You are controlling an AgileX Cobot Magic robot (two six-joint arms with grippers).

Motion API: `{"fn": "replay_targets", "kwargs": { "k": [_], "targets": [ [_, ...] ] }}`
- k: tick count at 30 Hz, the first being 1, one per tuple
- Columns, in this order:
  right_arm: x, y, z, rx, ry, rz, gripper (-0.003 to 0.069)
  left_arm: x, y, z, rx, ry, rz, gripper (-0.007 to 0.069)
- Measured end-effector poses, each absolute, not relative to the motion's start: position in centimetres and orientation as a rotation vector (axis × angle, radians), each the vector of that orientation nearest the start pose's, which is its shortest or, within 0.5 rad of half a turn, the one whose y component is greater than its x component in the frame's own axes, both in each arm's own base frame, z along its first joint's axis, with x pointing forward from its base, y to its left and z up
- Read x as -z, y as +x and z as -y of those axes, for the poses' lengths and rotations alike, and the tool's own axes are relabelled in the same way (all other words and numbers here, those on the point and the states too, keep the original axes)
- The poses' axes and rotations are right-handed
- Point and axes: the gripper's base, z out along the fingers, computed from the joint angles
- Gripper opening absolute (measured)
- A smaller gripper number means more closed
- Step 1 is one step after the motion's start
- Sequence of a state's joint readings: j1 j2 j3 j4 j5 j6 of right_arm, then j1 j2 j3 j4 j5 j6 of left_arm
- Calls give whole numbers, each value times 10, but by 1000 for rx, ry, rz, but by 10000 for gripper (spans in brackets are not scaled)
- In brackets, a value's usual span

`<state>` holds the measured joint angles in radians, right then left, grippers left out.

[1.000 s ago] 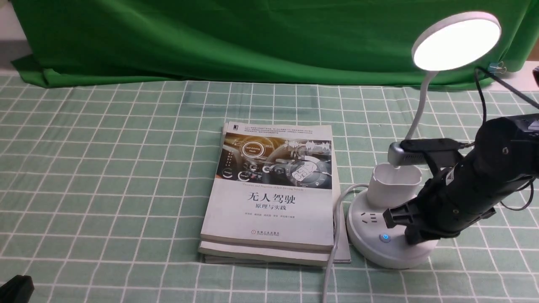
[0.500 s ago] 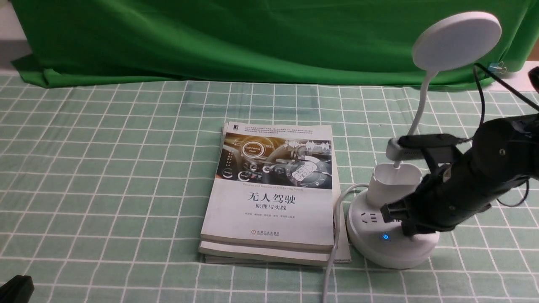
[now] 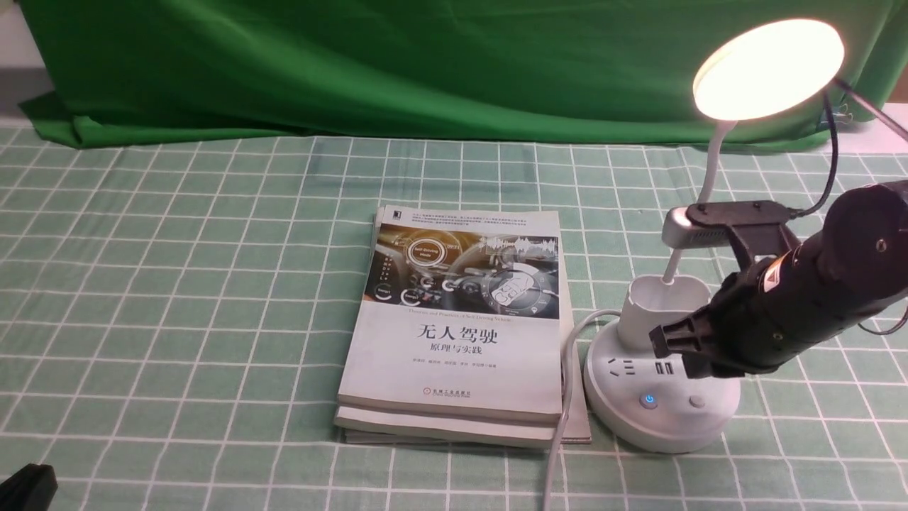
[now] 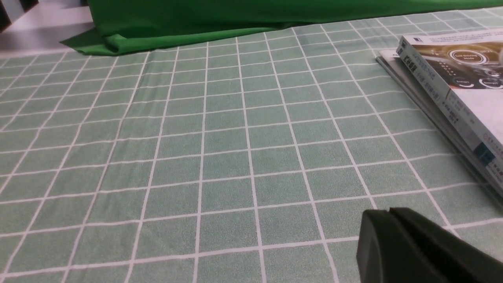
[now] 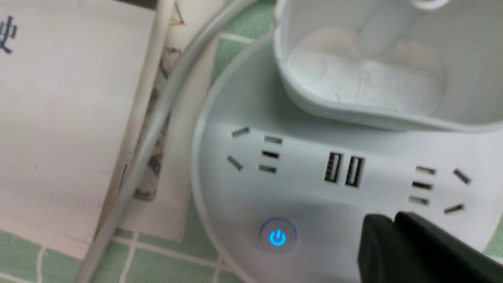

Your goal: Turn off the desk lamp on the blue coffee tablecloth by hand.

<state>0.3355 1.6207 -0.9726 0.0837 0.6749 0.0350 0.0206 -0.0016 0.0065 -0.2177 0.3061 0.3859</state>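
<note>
The white desk lamp stands at the right on the mint-green grid tablecloth [image 3: 177, 284]. Its disc head [image 3: 770, 67] glows warm yellow. Its round base [image 3: 624, 419] shows sockets, a blue-lit power button [image 3: 648, 400] and a plain button [image 3: 697, 402]. My right gripper [image 3: 670, 349] is shut and empty, hovering just above the base beside the pen cup [image 3: 663, 301]. In the right wrist view its tip [image 5: 383, 224] is to the side of the blue button [image 5: 278, 237]. My left gripper [image 4: 379, 214] is shut and empty, low over the cloth at the near left [image 3: 25, 486].
A stack of books [image 3: 457, 326] lies left of the lamp, with the lamp's white cable [image 3: 564, 397] running along its edge. The books' corner shows in the left wrist view [image 4: 463, 90]. A dark green backdrop cloth [image 3: 425, 64] hangs behind.
The lamp head was lit white, then dark half a second ago, and now glows warm yellow. My right gripper has risen off the base's plain button and shifted slightly back.
</note>
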Motion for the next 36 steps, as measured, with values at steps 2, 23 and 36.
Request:
{"fn": "replay_targets", "kwargs": {
  "k": [2, 23, 36],
  "targets": [
    [-200, 288, -105, -171, -346, -2818, 47, -184, 54, 5, -84, 187, -1778, 0],
    [-202, 286, -104, -163, -351, -2817, 47, -184, 54, 5, -84, 187, -1778, 0],
    [-226, 267, -98, -178, -345, -2752, 47, -184, 54, 5, -84, 187, -1778, 0]
  ]
}}
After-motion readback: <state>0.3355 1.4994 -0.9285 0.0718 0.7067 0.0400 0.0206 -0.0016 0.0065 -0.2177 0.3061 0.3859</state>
